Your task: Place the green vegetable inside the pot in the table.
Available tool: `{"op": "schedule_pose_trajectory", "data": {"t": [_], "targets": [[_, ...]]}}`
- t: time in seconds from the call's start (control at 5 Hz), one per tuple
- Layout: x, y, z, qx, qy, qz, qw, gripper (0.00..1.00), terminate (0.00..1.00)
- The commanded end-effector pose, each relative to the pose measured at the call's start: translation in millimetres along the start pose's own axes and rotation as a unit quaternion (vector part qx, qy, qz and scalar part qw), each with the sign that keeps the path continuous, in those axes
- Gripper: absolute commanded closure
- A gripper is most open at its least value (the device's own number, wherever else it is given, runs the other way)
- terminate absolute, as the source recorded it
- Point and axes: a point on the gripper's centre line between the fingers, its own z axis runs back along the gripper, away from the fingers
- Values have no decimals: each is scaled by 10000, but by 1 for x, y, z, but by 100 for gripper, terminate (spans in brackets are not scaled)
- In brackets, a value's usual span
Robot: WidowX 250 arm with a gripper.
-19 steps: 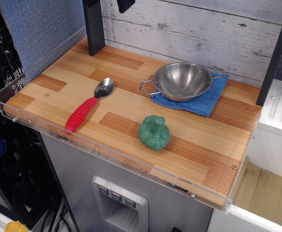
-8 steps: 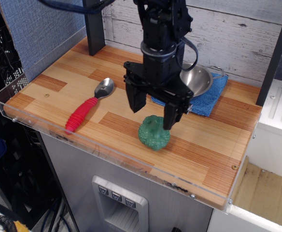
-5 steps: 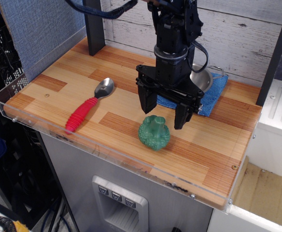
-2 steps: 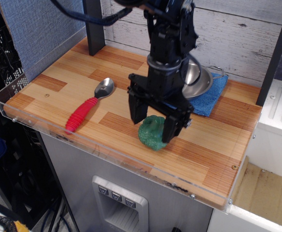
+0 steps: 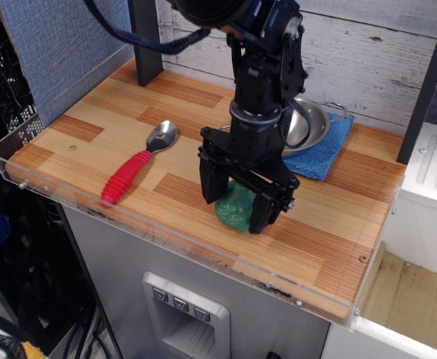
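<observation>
With the claw (image 5: 234, 206) lowered around the green vegetable (image 5: 233, 208), fingers spread either side and not clearly gripping, this looks like the grasp step. It sits on the desk (image 5: 331, 217); next, squeeze, lift, carry to the pot (image 5: 312, 127) behind.

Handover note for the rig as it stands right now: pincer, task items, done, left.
Pincer: lowered over the bumpy green plastic toy broccoli, one finger on each side; whether it has clamped yet cannot be told.
Broccoli: on the wood-plank table, near the front edge.
Shiny steel pot: at the back on a blue cloth, partly hidden by the arm.
Red-handled steel spoon: to the left, out of the way.
Done: approach. Left: close, lift, carry to the pot, release.
</observation>
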Motion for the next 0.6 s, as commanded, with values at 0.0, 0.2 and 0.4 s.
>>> {"op": "schedule_pose_trajectory", "data": {"t": [0.0,0.2,0.4], "targets": [[10,6,8,5,-226,30,9997,0,0],[12,7,10,-4,-264,33,9996,100,0],[12,7,11,5,-255,-36,9997,100,0]]}}
